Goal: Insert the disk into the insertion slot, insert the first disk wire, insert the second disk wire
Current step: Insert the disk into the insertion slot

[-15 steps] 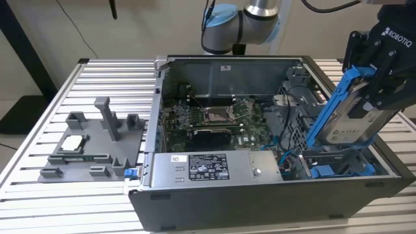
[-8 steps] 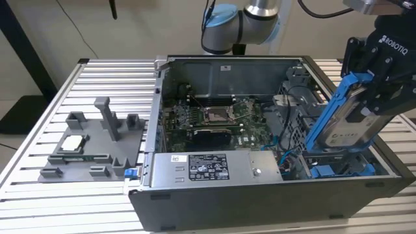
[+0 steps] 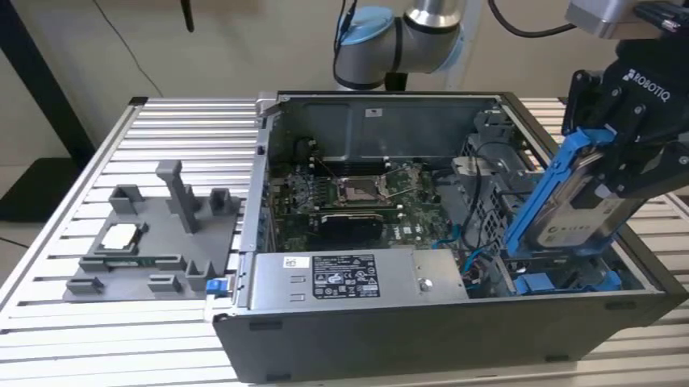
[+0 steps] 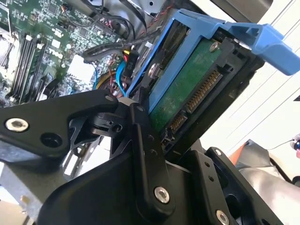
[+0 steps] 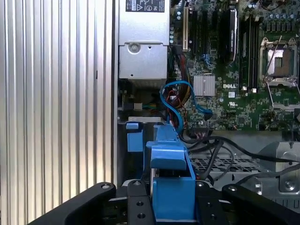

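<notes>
In the exterior view my gripper (image 3: pixel 608 171) is shut on the disk (image 3: pixel 582 222), a silver-grey drive in a bright blue carrier. The disk hangs about upright, and its lower end is just above the insertion slot (image 3: pixel 565 282) with blue rails, in the case's near corner at the exterior view's right. The second wrist view shows the disk's green board and connector (image 4: pixel 187 93) between my black fingers (image 4: pixel 143 140). In the first wrist view the blue carrier (image 5: pixel 171 187) sits between my fingers, with a blue slot rail (image 5: pixel 135 138) beyond it. A loose blue cable (image 5: pixel 180 89) and coloured wires lie beside the slot.
The open grey computer case (image 3: pixel 431 339) lies on a slatted aluminium table (image 3: pixel 64 322). Inside it are the power-supply box (image 3: pixel 344 276) and the motherboard (image 3: pixel 356 193). A grey fixture (image 3: pixel 151 242) with small parts stands at the exterior view's left. The arm's base (image 3: pixel 398 40) is behind the case.
</notes>
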Motion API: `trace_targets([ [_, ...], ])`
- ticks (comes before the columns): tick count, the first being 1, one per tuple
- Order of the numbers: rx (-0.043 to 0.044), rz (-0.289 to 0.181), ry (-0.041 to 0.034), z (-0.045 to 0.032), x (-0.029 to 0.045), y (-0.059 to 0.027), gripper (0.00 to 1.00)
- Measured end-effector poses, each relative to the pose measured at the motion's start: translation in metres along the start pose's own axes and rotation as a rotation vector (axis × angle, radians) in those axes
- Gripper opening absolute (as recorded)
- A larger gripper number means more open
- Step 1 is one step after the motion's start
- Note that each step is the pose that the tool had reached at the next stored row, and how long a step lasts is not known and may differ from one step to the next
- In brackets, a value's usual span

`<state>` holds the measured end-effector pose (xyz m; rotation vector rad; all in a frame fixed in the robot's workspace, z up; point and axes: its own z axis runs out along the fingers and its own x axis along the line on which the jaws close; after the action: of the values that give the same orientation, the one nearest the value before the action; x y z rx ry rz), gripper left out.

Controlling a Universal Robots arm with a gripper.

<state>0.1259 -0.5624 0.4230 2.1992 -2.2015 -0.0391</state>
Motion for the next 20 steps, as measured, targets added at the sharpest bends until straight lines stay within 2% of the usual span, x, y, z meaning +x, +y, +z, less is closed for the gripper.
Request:
trace_targets([
  [8,0.0000,-0.005,0.0002,0.0071,0.0053,-0.0013,0.33],
  [20,-0.0010,-0.005,0.0008,0.0200,0.0067,-0.0016,0.33],
])
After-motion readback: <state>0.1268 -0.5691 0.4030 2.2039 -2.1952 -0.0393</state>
